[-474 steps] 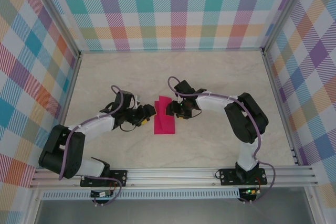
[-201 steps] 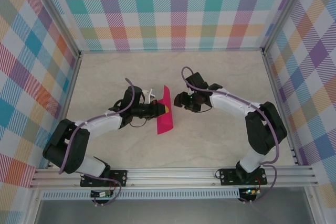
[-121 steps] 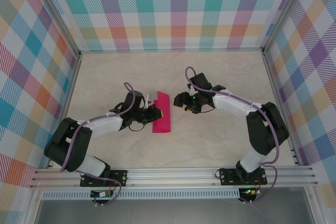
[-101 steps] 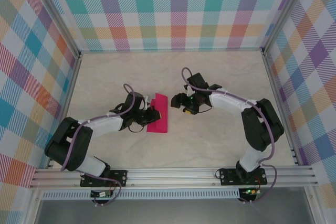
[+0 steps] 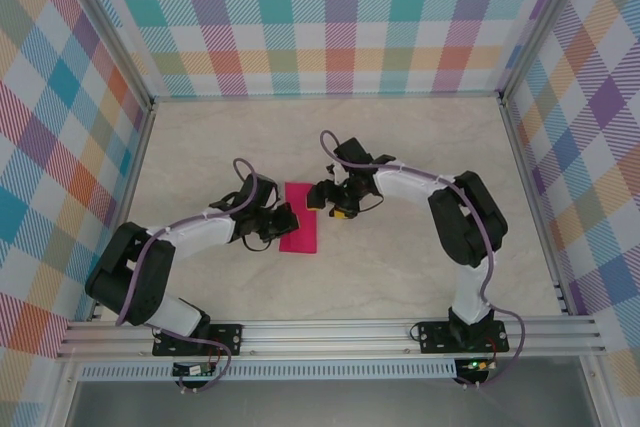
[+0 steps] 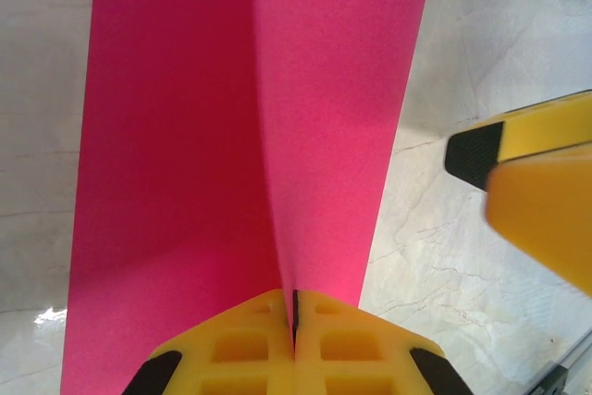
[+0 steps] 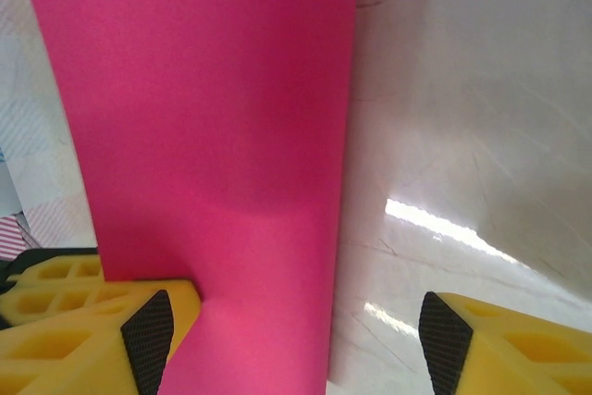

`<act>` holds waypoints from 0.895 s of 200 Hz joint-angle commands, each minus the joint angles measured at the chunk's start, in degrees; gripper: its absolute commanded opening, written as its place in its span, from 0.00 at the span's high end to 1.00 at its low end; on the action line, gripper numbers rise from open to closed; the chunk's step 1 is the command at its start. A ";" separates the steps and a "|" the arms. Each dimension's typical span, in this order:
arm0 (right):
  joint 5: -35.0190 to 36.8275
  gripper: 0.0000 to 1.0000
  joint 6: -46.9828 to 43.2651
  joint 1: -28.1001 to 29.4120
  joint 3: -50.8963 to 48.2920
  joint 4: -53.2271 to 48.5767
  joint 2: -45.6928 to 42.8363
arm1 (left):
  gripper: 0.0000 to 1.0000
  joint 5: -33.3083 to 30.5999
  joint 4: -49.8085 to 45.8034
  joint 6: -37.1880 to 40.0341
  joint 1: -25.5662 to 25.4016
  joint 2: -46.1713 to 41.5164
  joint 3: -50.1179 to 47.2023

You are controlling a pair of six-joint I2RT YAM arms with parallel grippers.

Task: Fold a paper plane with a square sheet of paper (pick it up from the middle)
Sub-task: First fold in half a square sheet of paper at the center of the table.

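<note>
The square sheet of paper [image 5: 303, 237] is magenta-pink, folded lengthwise into a narrow strip, and lies near the table's middle. My left gripper [image 5: 281, 226] is shut on a raised edge in its middle; in the left wrist view the fold line [image 6: 268, 182] runs straight into the closed yellow fingers [image 6: 240, 353]. My right gripper [image 5: 320, 197] is open at the strip's right long edge. In the right wrist view the paper [image 7: 213, 136] lies between the fingers, under the left fingertip [image 7: 148, 330], and the right fingertip [image 7: 444, 344] is off it, over bare table.
The marble-look table [image 5: 400, 267] is ringed by checked walls and metal rails. One yellow finger of the right gripper [image 6: 541, 201] shows close to the paper's edge in the left wrist view.
The left gripper has laid the strip from edge-up down nearly flat and drawn it slightly left. The right gripper has opened wider and moved left to the paper's right long edge.
</note>
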 commanded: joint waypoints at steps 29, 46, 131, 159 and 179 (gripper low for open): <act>-1.42 0.28 -1.61 1.02 4.35 -1.85 3.75 | 1.00 -3.23 -7.74 4.08 0.99 3.88 3.75; -1.23 0.30 -1.63 1.23 5.68 -2.66 5.08 | 1.00 -3.69 -8.16 4.49 1.44 3.61 4.48; 0.81 0.39 -1.38 3.76 11.21 -6.71 10.24 | 1.00 -3.62 -7.24 5.54 2.49 5.54 4.54; 2.67 0.45 -1.25 4.21 13.05 -9.28 12.03 | 0.97 -4.20 -7.56 5.91 2.75 6.03 5.02; 4.54 0.48 -1.09 4.51 14.17 -11.22 13.07 | 0.89 -4.67 -8.22 6.13 2.93 5.16 5.11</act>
